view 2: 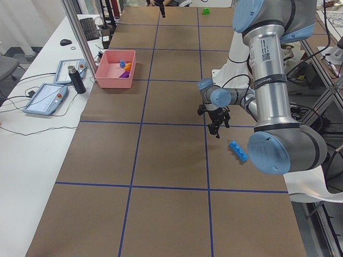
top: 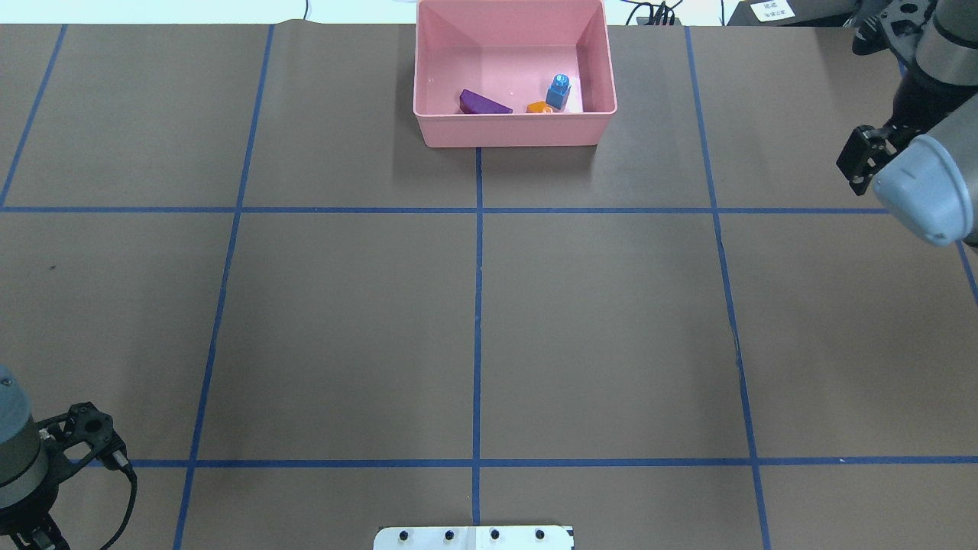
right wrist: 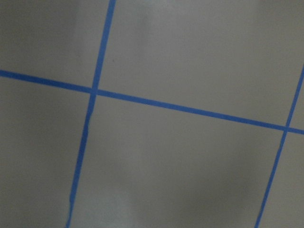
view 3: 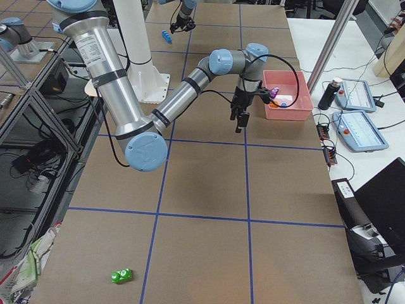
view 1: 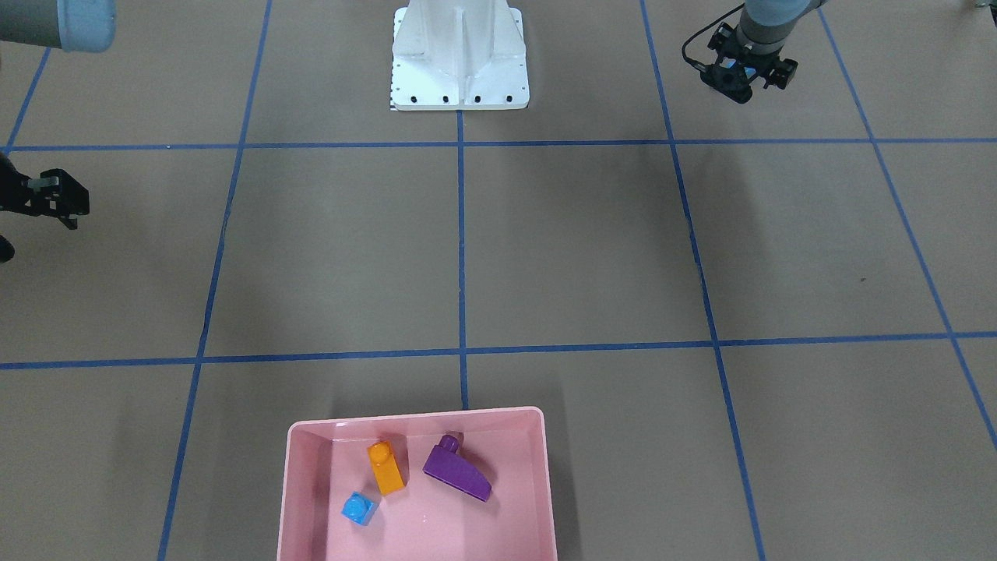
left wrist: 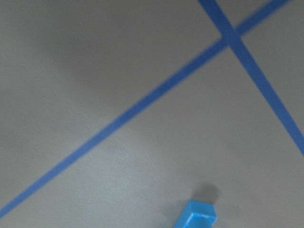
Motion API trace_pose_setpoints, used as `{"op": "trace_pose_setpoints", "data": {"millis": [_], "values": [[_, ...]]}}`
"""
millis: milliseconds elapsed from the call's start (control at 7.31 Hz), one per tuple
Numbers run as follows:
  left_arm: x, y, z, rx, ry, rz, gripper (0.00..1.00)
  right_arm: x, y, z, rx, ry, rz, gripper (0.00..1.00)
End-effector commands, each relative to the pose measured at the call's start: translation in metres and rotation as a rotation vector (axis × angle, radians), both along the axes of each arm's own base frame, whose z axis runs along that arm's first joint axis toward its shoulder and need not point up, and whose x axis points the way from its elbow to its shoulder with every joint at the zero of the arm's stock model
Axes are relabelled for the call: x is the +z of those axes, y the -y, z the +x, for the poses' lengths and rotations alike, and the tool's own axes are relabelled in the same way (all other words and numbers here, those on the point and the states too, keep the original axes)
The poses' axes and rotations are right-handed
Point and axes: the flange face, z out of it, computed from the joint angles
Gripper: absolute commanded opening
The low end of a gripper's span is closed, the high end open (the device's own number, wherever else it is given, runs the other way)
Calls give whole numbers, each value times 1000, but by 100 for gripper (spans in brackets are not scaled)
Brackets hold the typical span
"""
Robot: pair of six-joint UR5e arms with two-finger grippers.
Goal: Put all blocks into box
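Note:
The pink box (view 1: 304, 499) holds the orange sloped brick (view 1: 385, 466), the purple wedge (view 1: 458, 470) and the blue cube (view 1: 358, 509); it also shows in the overhead view (top: 512, 130). The long blue bar (view 2: 238, 151) lies on the table by the robot's base, at the lower edge of the left wrist view (left wrist: 197, 217). My left gripper (view 2: 216, 130) hangs just above the table beside it and looks open and empty. The green brick (view 3: 120, 275) lies far off at the table's right end. My right gripper (view 3: 240, 120) hangs open and empty well away from the box.
The white pedestal base (view 1: 459, 78) stands at the robot's side of the table. Blue tape lines grid the brown surface. A side table past the box holds two tablets (view 2: 45, 96) and a dark bottle (view 2: 75, 80).

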Motion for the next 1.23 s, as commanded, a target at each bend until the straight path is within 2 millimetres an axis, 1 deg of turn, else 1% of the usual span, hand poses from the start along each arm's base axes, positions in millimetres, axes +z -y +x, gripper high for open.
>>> {"op": "trace_pose_setpoints", "data": {"millis": [0, 137, 274, 411, 548, 684, 821, 958, 1095], "values": [[6, -39, 19, 51, 46, -51, 100, 60, -31, 19, -63, -33, -71, 100], [5, -55, 28, 54, 70, -66, 99, 89, -46, 33, -117, -39, -89, 100], [8, -60, 31, 65, 77, -66, 98, 105, -54, 49, -119, -43, -108, 100], [15, -59, 33, 65, 91, -61, 97, 117, -67, 56, -120, -49, -125, 100], [30, -59, 37, 67, 119, -59, 97, 135, -77, 60, -152, -51, -143, 100], [37, -59, 38, 67, 135, -62, 97, 154, -90, 68, -193, -48, -161, 100], [40, -63, 39, 76, 140, -62, 97, 168, -100, 78, -226, -43, -168, 100], [46, -64, 40, 79, 153, -63, 97, 174, -103, 86, -229, -42, -174, 100], [55, -64, 42, 81, 172, -43, 97, 177, -105, 89, -226, -43, -181, 100]]}}
